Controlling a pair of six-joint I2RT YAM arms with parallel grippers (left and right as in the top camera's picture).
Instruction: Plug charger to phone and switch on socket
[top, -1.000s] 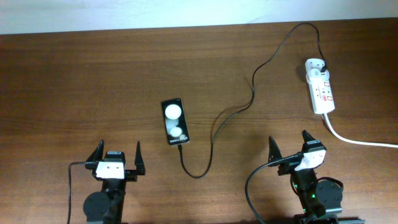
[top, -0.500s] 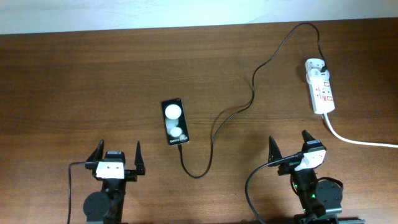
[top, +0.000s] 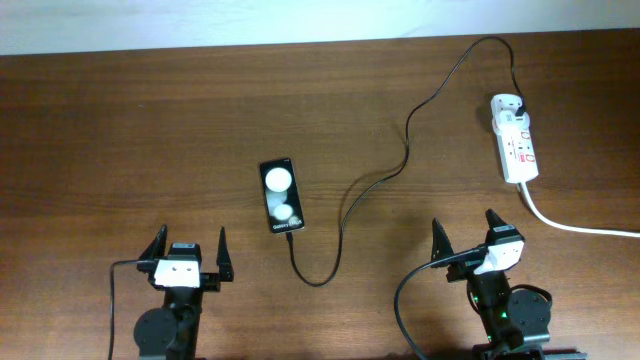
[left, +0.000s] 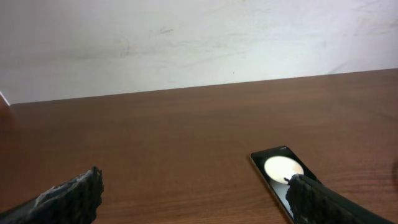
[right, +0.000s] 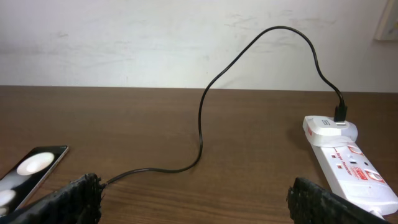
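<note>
Right wrist shows the socket (right: 348, 158) — left wrist, only the phone (left: 275, 169).

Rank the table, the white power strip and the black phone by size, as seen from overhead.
1. table, by far the largest
2. power strip
3. phone; these last two look nearly alike, with the strip slightly longer
</note>
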